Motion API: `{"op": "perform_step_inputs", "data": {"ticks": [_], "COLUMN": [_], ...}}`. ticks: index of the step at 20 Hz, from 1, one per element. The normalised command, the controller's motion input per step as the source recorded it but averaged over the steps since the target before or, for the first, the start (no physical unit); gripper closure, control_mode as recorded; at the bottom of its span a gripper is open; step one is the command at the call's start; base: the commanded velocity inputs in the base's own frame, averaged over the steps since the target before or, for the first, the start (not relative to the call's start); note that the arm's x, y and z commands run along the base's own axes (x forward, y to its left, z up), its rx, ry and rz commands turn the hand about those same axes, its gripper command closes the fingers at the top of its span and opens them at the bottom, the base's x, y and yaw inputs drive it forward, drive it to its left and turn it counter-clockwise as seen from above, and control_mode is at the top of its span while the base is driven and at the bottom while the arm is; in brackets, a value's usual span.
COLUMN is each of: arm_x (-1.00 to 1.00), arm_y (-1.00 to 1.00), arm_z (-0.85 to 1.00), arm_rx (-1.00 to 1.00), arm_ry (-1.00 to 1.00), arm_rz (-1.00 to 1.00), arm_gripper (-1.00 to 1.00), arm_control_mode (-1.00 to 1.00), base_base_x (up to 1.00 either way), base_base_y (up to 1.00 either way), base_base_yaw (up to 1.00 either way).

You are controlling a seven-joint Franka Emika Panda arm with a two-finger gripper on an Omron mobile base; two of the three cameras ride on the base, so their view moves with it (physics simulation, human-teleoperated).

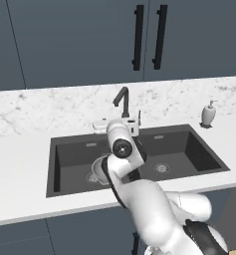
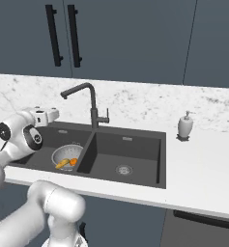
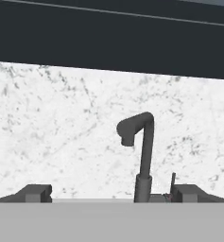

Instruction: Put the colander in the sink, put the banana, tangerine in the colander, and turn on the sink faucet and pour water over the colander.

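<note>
Dark blue cabinets with long black handles [image 2: 53, 34] hang above my white marbled surface [image 2: 203, 169], where the dark charcoal rectangular double-basin sink [image 2: 130, 145] is set. My white arm rises from the near edge, elbow bent over the sink's front rim, and reaches back level toward the wall, so my tool [image 3: 111, 193] sits just above the rear of the left basin, released with its two dark finger tips [image 3: 38, 193] standing wide apart and gripping nothing. Straight ahead of it stands the tall dark gooseneck faucet [image 3: 142, 151], upright, its spout [image 2: 76, 89] angling out over the left basin. Down in that basin rests the small pale grey perforated colander [image 2: 67, 157]; inside lie the curved yellow banana [image 2: 63, 163], long axis slanting across the bowl, and the round orange tangerine [image 2: 73, 162] touching it. A white soap dispenser bottle [image 2: 185, 126] stands on the surface right of the sink.
</note>
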Motion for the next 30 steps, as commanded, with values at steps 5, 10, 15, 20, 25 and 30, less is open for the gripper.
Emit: {"op": "perform_step_inputs", "data": {"ticks": [5,10,15,20,25,30], "arm_x": [-0.67,-0.35,-0.22,-0.01,0.02,0.42], "arm_y": [-0.39,-0.76,-0.81,-0.78,-0.69,-0.7], "arm_z": [0.0,0.02,0.04,0.13,0.03,0.0], "arm_rx": [0.0,0.0,0.0,0.0,0.0,0.07], "arm_ry": [0.0,0.04,0.08,0.11,0.11,0.13], "arm_rz": [0.0,0.0,0.01,0.01,0.04,0.09], "arm_gripper": [-1.0,-1.0,-1.0,-1.0,-1.0,-1.0], "arm_control_mode": [-1.0,-1.0,-1.0,-1.0,-1.0,-1.0], "base_base_x": [0.0,0.0,0.0,0.0,0.0,0.0], "base_base_y": [0.0,0.0,0.0,0.0,0.0,0.0], "base_base_yaw": [0.0,0.0,0.0,0.0,0.0,0.0]}}
